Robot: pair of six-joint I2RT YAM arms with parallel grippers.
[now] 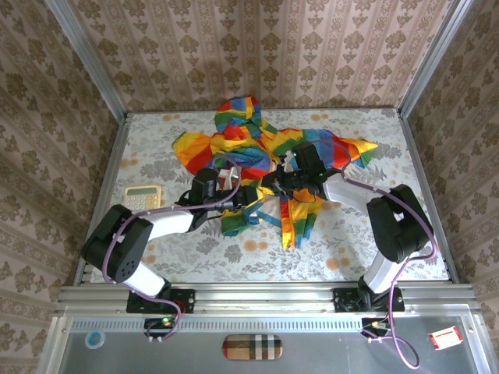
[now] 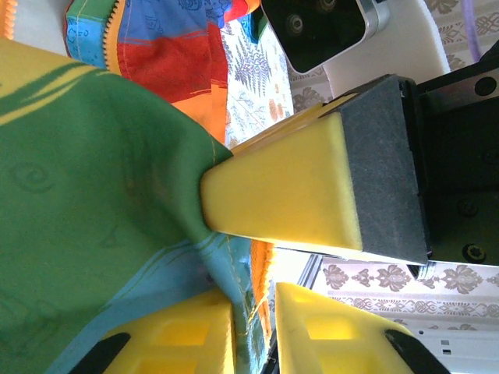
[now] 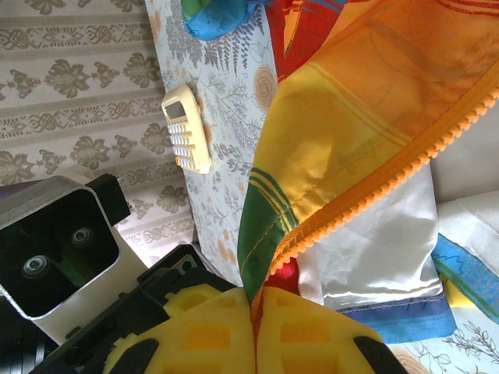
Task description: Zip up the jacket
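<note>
Grip check, top view: jacket (image 1: 234, 144) is lying crumpled, front open, to the right of and beyond the calculator (image 1: 143, 196). Left gripper (image 1: 253, 199) and right gripper (image 1: 274, 185) are meeting nose to nose at its near hem, further right of the calculator. Left wrist view: left gripper (image 2: 253, 300) is pinching a green-blue fold of jacket (image 2: 101, 195), with orange zipper teeth (image 2: 261, 265) running through the pinch. Right gripper (image 2: 214, 185) is clamping the same fabric just beside it, jaws closed flat. Right wrist view: right gripper (image 3: 253, 300) is biting the hem corner where the zipper teeth (image 3: 374, 187) are ending, with the calculator (image 3: 185, 128) sitting well apart beyond it and white lining (image 3: 374, 257) showing. My read: we're lining up the two zipper bottoms, and I'm not picking out the slider anywhere. Doing it well is going to need both grips right at the tape, the hem pulled taut, and no thin cloth bunching between the teeth. Table (image 1: 374, 234) is wearing a floral print cloth, metal rails are framing it, and patterned wallpaper is closing in three sides.
</note>
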